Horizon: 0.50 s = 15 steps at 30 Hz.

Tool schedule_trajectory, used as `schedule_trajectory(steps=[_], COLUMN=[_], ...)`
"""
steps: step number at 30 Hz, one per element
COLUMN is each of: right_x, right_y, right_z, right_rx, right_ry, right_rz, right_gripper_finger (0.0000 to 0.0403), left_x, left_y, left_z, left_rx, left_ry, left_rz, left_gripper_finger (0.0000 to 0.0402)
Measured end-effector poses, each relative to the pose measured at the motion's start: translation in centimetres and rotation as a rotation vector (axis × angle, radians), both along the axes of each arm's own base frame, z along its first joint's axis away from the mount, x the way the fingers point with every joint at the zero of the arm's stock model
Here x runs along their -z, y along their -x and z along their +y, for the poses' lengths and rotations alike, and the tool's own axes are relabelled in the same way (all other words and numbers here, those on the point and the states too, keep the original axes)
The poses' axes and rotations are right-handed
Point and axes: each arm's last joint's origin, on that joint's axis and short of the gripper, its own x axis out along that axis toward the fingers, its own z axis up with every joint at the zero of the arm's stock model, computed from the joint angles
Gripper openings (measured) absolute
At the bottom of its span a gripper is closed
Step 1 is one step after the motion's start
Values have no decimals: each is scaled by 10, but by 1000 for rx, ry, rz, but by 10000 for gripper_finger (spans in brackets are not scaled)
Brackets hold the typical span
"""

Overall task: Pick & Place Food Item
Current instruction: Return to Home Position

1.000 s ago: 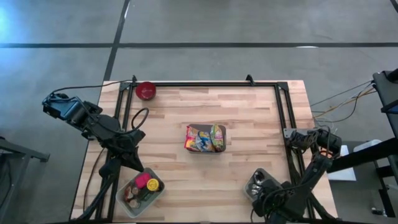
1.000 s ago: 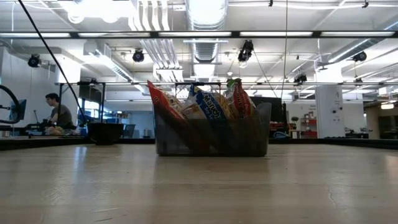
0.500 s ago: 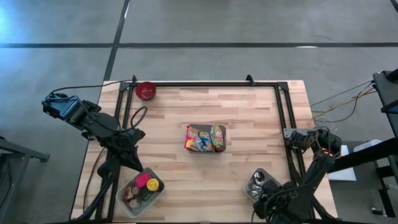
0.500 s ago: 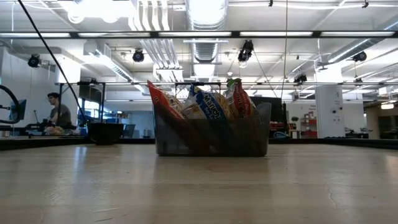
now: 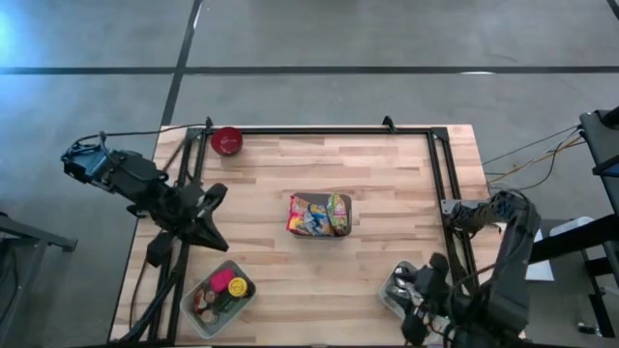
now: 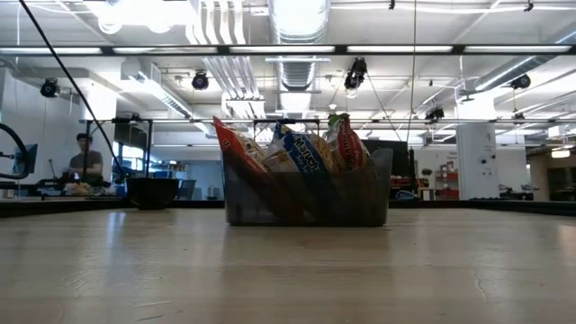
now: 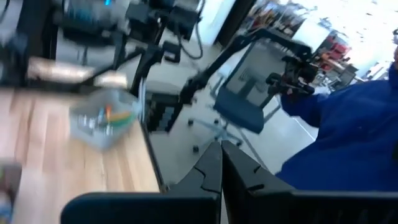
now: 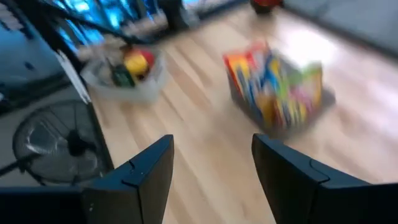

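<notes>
Altogether three bins, one red bowl

Red bowl rests at the table corner

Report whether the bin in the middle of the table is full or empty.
Full: the dark bin is crammed with colourful snack packets, and in the low view they stick up above its rim.
</notes>
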Motion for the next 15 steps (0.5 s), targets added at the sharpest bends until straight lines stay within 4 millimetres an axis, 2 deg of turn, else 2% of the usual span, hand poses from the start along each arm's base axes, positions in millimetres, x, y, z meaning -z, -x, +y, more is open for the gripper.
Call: schedule_trajectory(steps=[3,6,11,15], right_x=[-23,-41,-52,-56], right_y=[-1,0,-1,-5], right_z=[-2,-3,-5,-8], right_rx=[-63,-82,-62,-108], right_ry=[95,67,7,138], right_rz=[-98,-129,-163,-172], right_gripper_finger=[213,213,213,213], left_x=[-8,-11,-3,5], left_y=[-2,-2,-4,-9], left_z=[-1,-1,0,4], left_rx=[17,26,3,-187], left_ry=[-26,-55,-183,-228], left_rz=[-117,-179,-174,-136], left_gripper_finger=[0,0,0,0])
